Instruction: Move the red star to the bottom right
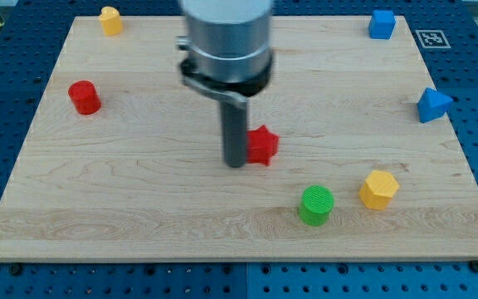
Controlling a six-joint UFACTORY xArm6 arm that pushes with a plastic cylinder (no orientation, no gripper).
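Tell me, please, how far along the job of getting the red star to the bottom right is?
Done: my tip has reached the red star, against its left side. In hand: pushing it rightward. Left: nearly all the travel; the star sits mid-board, and the green cylinder and yellow block lie towards the bottom-right corner.

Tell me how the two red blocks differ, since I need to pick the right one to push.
The red star has points; the red cylinder is round with a flat top. The red star lies near the board's middle, and my tip is right against its left side; the red cylinder stands alone near the view's left edge. Both share the same red colour and similar size.
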